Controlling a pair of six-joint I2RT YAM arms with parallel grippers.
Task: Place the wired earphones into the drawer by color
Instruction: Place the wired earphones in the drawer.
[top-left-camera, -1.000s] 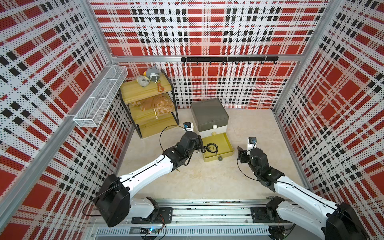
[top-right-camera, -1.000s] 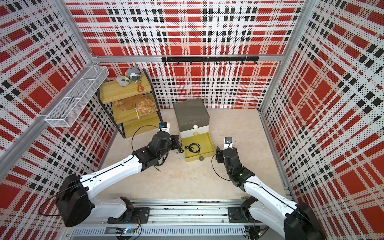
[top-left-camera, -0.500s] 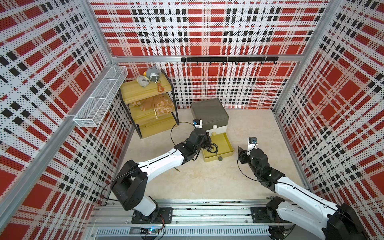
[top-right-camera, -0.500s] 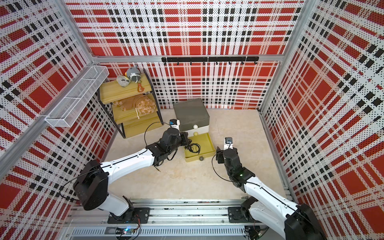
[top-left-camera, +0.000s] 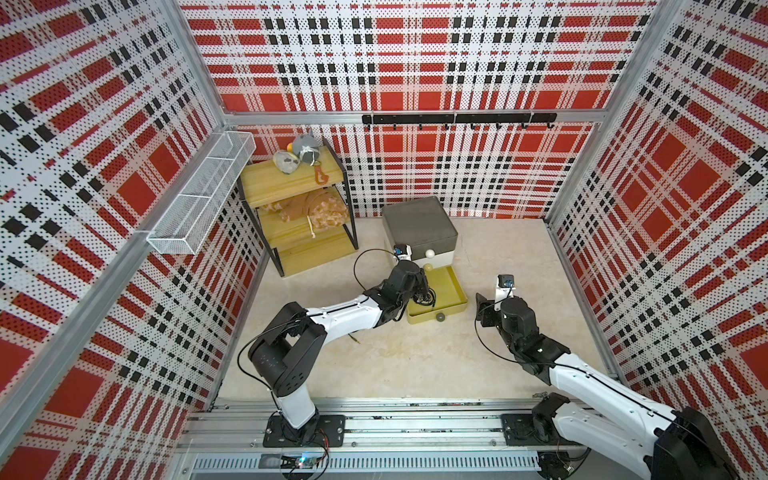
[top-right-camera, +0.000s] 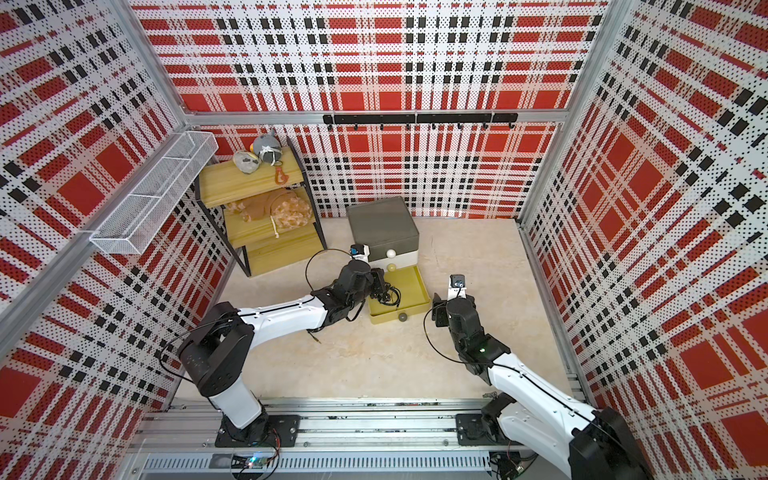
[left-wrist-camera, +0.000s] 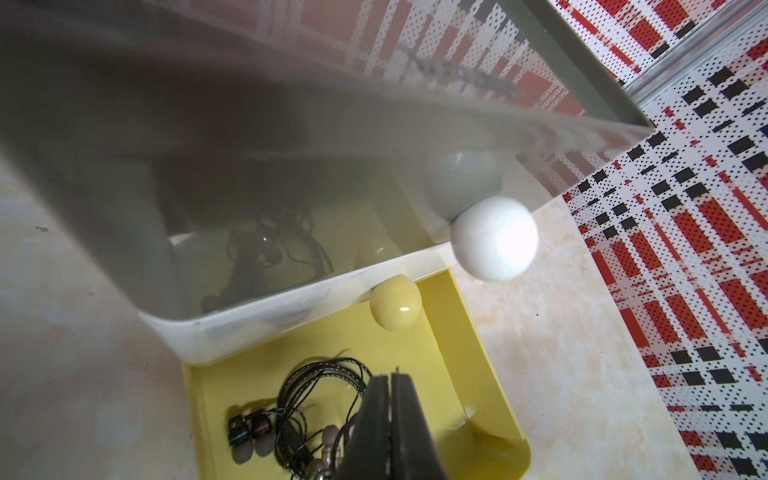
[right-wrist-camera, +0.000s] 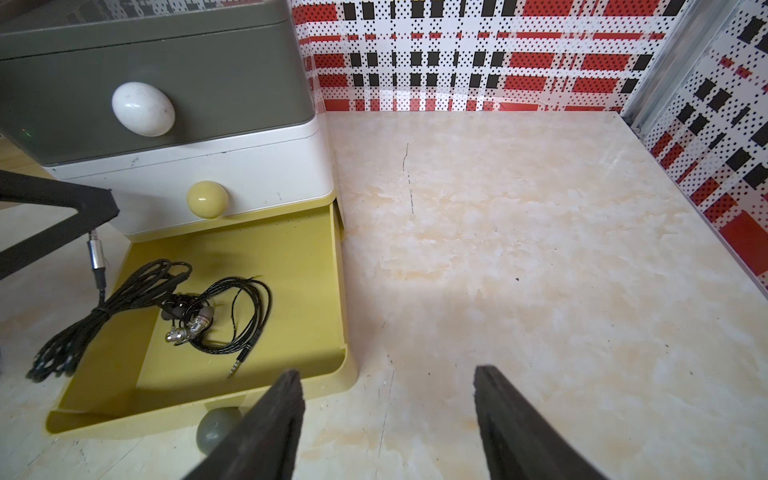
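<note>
The drawer (top-left-camera: 419, 224) (top-right-camera: 382, 224) stands mid-floor with its mustard bottom tier (top-left-camera: 451, 291) (right-wrist-camera: 291, 257) pulled out. One black bundle of wired earphones (right-wrist-camera: 232, 316) (left-wrist-camera: 316, 374) lies inside that tier. My left gripper (top-left-camera: 423, 289) (top-right-camera: 380, 286) (left-wrist-camera: 390, 376) hovers over the tier's left side, shut on a second black bundle (right-wrist-camera: 104, 307). Its silver jack plug (right-wrist-camera: 94, 249) hangs under the fingertips and its cable drapes over the tier's left wall. My right gripper (top-left-camera: 482, 307) (top-right-camera: 435, 309) (right-wrist-camera: 386, 372) is open and holds nothing, low over the floor right of the tier's front corner.
The grey knob (right-wrist-camera: 218, 424) sticks out of the tier's front next to my right gripper's finger. A yellow shelf rack (top-left-camera: 299, 216) with soft toys stands back left. A wire basket (top-left-camera: 199, 195) hangs on the left wall. A black hook rail (top-left-camera: 457, 119) runs along the back wall.
My left arm has reached to the right, carrying the black earphones from beside the mustard tier to over its left wall. The right arm has stayed where it was.
</note>
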